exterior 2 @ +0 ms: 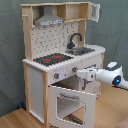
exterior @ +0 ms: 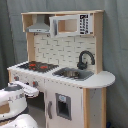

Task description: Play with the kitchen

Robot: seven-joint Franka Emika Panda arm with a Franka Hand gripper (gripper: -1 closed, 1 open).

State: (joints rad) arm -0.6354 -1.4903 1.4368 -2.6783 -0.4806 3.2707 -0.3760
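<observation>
White panels and pale wood make up the kitchen (exterior: 65, 70), which fills most of the first exterior view and stands against a grey-green curtain (exterior: 117, 50). Its black-and-red stovetop (exterior: 38, 65) lies toward the first exterior view's left, the sink (exterior: 73, 74) with the black faucet (exterior: 84, 59) toward its right, and the grey hood (exterior: 39, 26) hangs above the burners beside a windowed upper cabinet (exterior: 70, 25). Low at the first exterior view's left edge the white robot arm (exterior: 15, 97) reaches toward the front panel just under the stovetop; the pincer itself is visible here.

In the second exterior view the kitchen (exterior 2: 37, 85) stands on a wooden floor (exterior 2: 15, 120), and the oven door (exterior 2: 70, 105), unseen from the other camera, hangs open and tilts outward. The arm (exterior 2: 112, 77) comes in from the second exterior view's right, and the pincer (exterior 2: 80, 74) sits at the knob panel (exterior 2: 62, 74), just above the open door's top edge. Whether it is released or clenched I cannot tell. Open floor lies before the door and at the second exterior view's left of the cabinet.
</observation>
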